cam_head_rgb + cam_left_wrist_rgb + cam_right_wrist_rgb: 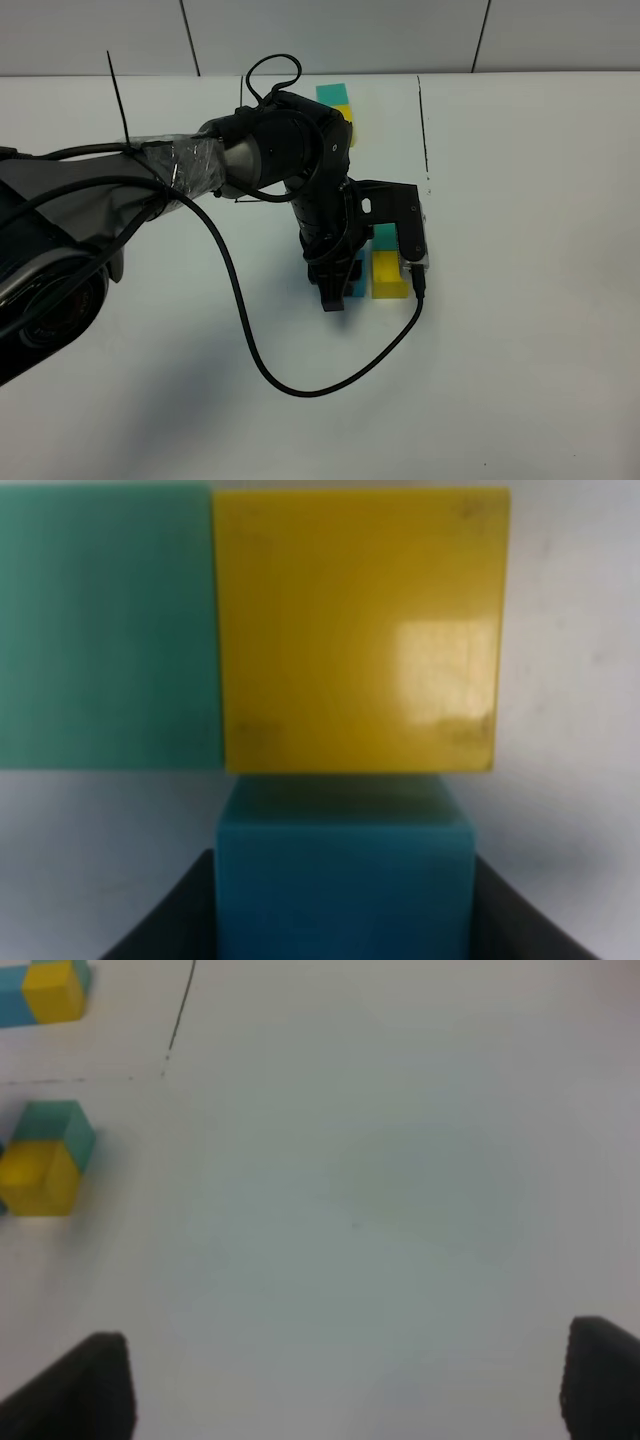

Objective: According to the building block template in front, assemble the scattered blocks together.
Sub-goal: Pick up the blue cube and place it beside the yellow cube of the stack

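Note:
In the left wrist view my left gripper (345, 910) is shut on the sky-blue block (345, 875), whose far face meets the yellow block (360, 630). The teal-green block (105, 630) sits flush against the yellow one's side. From the high camera, the left gripper (335, 288) points down just left of the yellow block (388, 276), with the teal-green block (385, 238) behind it; the blue one is partly hidden. The template (338, 100) shows partly behind the arm. My right gripper (340, 1390) hangs open over bare table, far from the yellow block (38, 1175), the teal-green block (58, 1125) and the template (45, 990).
A black cable (250, 340) loops from the left arm across the table in front of the blocks. Thin black drawn lines (423, 120) mark the white table near the template. A grey tiled wall (330, 35) bounds the far edge.

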{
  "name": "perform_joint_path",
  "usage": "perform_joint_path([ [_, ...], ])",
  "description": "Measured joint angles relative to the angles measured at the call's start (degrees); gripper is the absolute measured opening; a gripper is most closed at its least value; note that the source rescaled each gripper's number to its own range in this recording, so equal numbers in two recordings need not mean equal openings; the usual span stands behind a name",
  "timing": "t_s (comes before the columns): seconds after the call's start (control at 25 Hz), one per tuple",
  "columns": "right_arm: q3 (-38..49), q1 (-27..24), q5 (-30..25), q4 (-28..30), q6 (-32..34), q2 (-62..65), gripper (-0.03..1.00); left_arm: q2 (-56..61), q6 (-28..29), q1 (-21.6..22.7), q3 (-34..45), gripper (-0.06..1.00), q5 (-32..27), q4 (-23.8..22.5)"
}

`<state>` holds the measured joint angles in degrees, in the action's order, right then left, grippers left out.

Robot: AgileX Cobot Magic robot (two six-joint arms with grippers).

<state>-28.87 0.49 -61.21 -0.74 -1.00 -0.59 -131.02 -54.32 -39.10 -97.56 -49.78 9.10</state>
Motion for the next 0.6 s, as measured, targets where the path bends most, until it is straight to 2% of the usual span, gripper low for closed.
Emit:
perform_joint_path([
  [0.6,0.0,0.0,0.0,0.0,0.0,0.0,0.73,0.0,0.0,0.0,0.0,0.00,0.2,0.2],
])
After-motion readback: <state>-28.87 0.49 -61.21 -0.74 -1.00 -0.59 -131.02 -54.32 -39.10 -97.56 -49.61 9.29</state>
